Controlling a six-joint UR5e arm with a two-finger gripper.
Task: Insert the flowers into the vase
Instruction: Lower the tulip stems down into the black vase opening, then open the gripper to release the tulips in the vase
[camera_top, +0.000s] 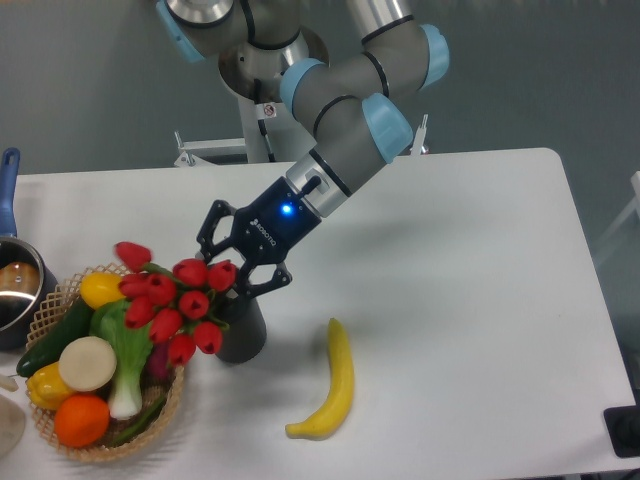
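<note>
White table (480, 250), basket (60, 300) beside vase (243, 335)

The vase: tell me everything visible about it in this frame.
The vase is a dark grey, matte cylinder standing upright on the white table, just right of the wicker basket and left of the banana. Only its lower body shows; the mouth is hidden behind the red tulips, which lean out to its left. The pincer sits right above it, fingers spread.
</note>
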